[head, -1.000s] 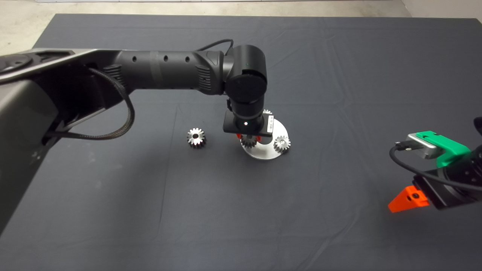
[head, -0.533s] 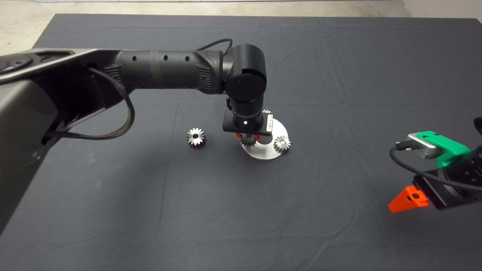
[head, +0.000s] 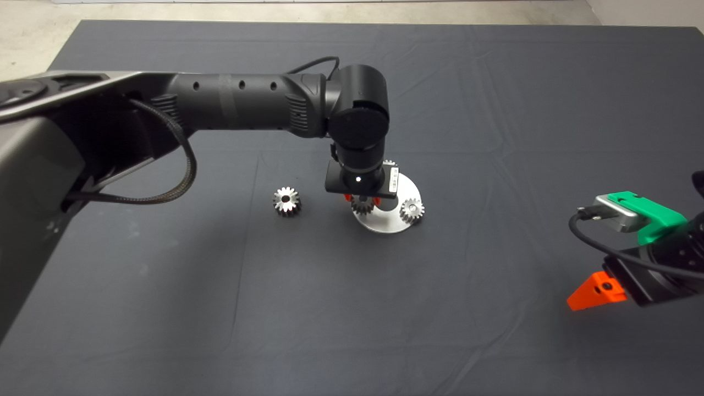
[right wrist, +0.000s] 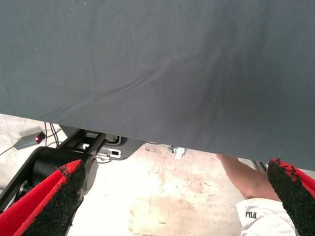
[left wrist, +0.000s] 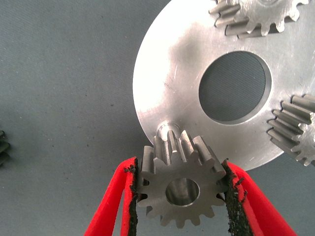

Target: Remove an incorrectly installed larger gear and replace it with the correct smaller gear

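Pale-silver smaller gear [left wrist: 182, 189] sits clamped in the left end effector [left wrist: 181, 196] above the round aluminium plate's [left wrist: 182, 93] rim; two mounted small silver gears [left wrist: 256, 17] crowd alongside, cut off. Darker star-toothed larger gear [head: 286, 201] lies apart; right end effector [right wrist: 177, 201] gapes wide

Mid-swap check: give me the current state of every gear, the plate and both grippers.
smaller gear: clamped by the left gripper, just off its peg.
larger gear: loose on the mat, off the plate.
round plate: two gears mounted, one peg bare.
left gripper: shut on the gear.
right gripper: open, parked.
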Motion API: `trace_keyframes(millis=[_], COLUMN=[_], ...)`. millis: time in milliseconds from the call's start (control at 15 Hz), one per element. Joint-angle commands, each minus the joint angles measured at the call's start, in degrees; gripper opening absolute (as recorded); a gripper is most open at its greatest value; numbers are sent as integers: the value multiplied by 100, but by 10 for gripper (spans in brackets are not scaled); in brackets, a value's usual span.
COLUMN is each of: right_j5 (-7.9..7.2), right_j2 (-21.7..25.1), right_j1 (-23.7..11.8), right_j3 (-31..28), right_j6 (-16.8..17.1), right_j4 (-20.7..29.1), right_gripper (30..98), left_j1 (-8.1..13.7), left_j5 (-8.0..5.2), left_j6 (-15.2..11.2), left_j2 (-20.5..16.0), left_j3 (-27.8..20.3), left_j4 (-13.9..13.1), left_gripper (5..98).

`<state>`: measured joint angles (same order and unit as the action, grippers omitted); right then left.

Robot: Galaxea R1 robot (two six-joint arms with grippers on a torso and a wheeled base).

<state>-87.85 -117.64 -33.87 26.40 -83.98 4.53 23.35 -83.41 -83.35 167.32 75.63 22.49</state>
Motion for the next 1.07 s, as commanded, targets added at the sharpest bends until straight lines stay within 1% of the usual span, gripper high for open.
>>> trace_keyframes(millis=[0, 133, 267, 333, 533, 667, 867, 1000], right_j5=[-637, -637, -645, -637, -637, -637, -637, -637], right_j2=[-62, -98, -98, -98, -98, -98, -98, -98], right_j1=[-104, -112, -103, -112, -105, -112, -112, -112], right_j3=[-40, -40, -40, -40, -40, -40, -40, -40], right_j6=[22, 22, 22, 22, 22, 22, 22, 22], right_j4=[214, 223, 223, 214, 217, 223, 223, 223], right_gripper=[977, 977, 977, 977, 977, 977, 977, 977], left_j1=[100, 83, 64, 56, 47, -32, -32, -32], left_j5=[-26, -26, -35, -35, -26, -18, -9, -18], left_j6=[-22, -24, -32, -50, -50, -50, -15, -6], left_j2=[17, 17, -1, -1, 8, 17, 8, 8], left_j3=[-120, -136, -287, -287, -278, -252, -217, -199], left_j4=[18, 27, 71, 124, 141, 185, 221, 357], left_gripper=[352, 352, 352, 352, 352, 352, 352, 352])
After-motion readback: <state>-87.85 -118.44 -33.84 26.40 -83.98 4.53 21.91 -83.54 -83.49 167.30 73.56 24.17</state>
